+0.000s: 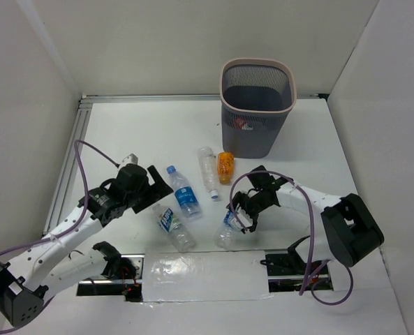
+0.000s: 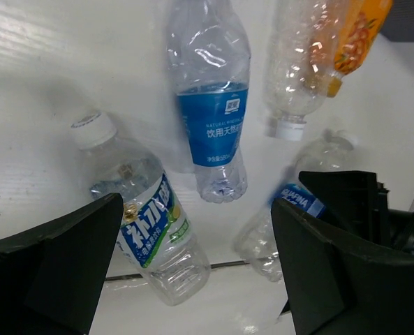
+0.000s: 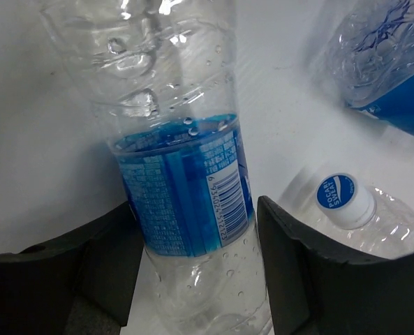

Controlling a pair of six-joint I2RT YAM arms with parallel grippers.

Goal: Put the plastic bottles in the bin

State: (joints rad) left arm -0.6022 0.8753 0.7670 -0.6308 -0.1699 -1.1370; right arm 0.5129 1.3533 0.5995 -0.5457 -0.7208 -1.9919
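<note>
As the blue-label bottle (image 3: 182,174) is being clamped at its label between the right gripper (image 3: 193,208) fingers, well apart from the bin (image 1: 252,136), a straight lift w/o twisting is advised; left gripper (image 2: 196,202) fingers are spread, nothing held

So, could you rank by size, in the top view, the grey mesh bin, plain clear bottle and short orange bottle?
1. Dark grey mesh bin
2. Plain clear plastic bottle
3. Short orange plastic bottle

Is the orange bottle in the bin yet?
Out. The orange bottle lies on its side on the table, just in front of the bin, beside a clear bottle.
</note>
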